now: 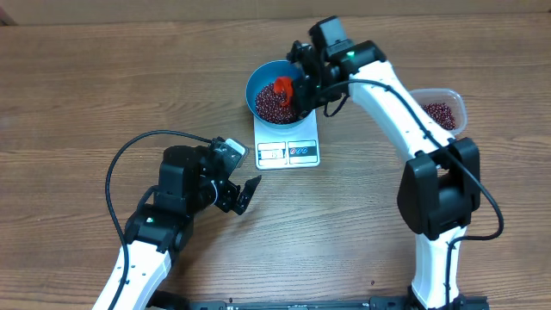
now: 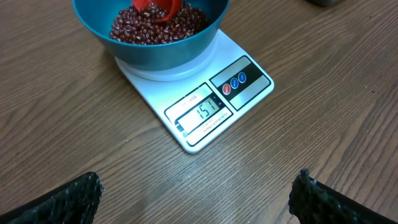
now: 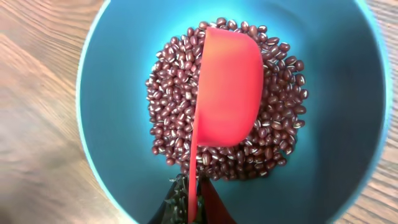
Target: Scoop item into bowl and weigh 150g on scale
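Note:
The light blue bowl [image 1: 256,79] stands on the white scale [image 1: 288,142], with a heap of dark red beans [image 3: 171,106] in its bottom. My right gripper [image 3: 196,202] is shut on the thin handle of a red scoop [image 3: 227,87]. The scoop is turned on its side just above the beans inside the bowl [image 3: 118,124]. In the left wrist view the scale's display [image 2: 205,111] reads 151. My left gripper [image 2: 199,199] hovers open over bare table in front of the scale, its fingers [image 2: 68,202] far apart and holding nothing.
A clear plastic tub [image 1: 443,108] holding more beans stands at the right, behind the right arm. A black cable loops over the table by the left arm [image 1: 172,198]. The tabletop is wood grain.

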Robot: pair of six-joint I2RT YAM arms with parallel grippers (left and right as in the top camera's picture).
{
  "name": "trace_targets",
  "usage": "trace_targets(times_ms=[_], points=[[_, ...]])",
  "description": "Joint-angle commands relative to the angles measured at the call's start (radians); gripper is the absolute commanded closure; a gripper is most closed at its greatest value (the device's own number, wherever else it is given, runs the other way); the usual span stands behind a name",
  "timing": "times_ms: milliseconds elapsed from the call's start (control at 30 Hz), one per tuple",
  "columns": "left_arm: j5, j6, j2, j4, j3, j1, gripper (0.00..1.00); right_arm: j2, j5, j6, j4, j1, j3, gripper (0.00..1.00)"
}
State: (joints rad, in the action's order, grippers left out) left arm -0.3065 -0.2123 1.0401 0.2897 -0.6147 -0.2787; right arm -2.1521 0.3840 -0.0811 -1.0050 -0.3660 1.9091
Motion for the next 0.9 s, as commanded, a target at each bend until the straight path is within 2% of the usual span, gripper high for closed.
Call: trace_targets(times_ms=[0, 300, 867], points=[[0.003, 0.011, 0.007, -0.002, 0.0, 0.003, 0.0, -0.004, 0.196, 0.006, 0.001, 0.048, 0.011, 0.96], [0.003, 0.011, 0.007, -0.002, 0.0, 0.003, 0.0, 0.032, 0.461, 0.0, -0.008, 0.138, 0.011, 0.96], [0.003, 0.011, 0.007, -0.002, 0.0, 0.003, 0.0, 0.143, 0.453, -0.032, -0.052, 0.153, 0.011, 0.96]])
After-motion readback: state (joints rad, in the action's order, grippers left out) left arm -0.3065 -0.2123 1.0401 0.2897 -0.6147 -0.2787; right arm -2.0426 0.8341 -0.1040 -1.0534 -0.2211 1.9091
